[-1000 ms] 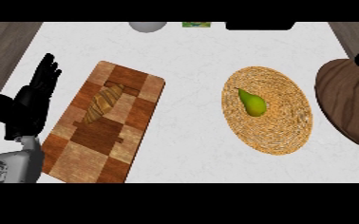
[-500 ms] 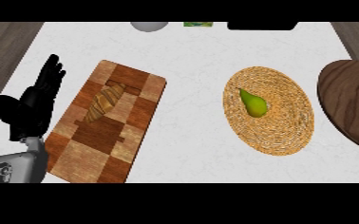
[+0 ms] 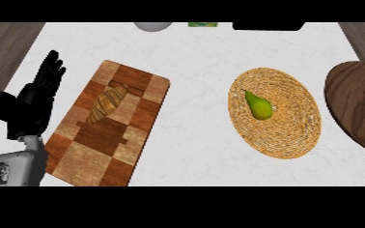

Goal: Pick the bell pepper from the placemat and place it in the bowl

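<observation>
A green, pear-shaped fruit (image 3: 259, 107) lies on the round woven placemat (image 3: 285, 137) right of centre, its narrow end pointing up-left. Only part of a dark brown wooden bowl (image 3: 348, 99) shows, at the right edge just beyond the placemat. My left hand (image 3: 34, 104) rests at the far left edge with its fingers straight and pointing up, holding nothing and far from the fruit. My right hand does not show.
A checkered wooden cutting board (image 3: 92, 149) with a bread loaf (image 3: 107, 104) on it lies beside my left hand. At the counter's far edge are a white round object (image 3: 153, 26), a small green item (image 3: 203, 24) and a dark object (image 3: 267, 26).
My left hand has shifted only slightly at the left edge. The fruit, placemat and bowl keep their places.
</observation>
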Tool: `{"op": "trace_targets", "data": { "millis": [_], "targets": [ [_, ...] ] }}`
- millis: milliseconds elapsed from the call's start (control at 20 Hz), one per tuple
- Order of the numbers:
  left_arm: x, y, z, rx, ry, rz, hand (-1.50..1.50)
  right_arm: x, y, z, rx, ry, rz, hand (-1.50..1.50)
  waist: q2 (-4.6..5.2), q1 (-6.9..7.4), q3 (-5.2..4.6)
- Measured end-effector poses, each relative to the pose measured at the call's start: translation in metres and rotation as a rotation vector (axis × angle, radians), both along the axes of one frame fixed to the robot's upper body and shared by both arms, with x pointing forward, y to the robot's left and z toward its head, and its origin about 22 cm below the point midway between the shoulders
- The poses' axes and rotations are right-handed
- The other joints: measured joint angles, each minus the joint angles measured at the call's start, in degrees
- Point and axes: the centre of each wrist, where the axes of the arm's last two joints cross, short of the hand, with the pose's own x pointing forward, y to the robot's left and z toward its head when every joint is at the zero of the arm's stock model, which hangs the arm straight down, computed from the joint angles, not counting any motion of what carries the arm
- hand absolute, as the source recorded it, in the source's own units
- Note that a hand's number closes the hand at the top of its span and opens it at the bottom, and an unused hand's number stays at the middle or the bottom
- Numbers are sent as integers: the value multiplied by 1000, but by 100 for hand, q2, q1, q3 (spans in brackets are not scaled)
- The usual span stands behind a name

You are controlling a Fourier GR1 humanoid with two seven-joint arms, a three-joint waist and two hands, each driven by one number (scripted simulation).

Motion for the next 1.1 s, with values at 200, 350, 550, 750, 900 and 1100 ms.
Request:
{"op": "trace_targets", "data": {
  "millis": [200,350,550,750,900,1100],
  "targets": [
    [-5,1,-7,-1,4,6,0,-8,-9,-2,62,-147,36,-150,-19,-39,1],
    [-7,3,-12,-5,15,18,0,-8,-11,6,109,-360,19,-150,-46,-112,4],
    [-10,8,-15,-6,19,33,0,-22,-24,12,157,-637,-25,-150,-70,-198,3],
    [-14,9,-11,0,21,41,0,-63,-51,6,209,-775,-64,-150,-79,-217,-8],
    [-13,14,-12,-1,22,42,0,-101,-65,-7,243,-804,-72,-150,-77,-228,-13],
    [-14,13,-10,-4,14,40,0,-158,-84,-13,264,-836,-65,-150,-79,-240,-17]
  ]
}}
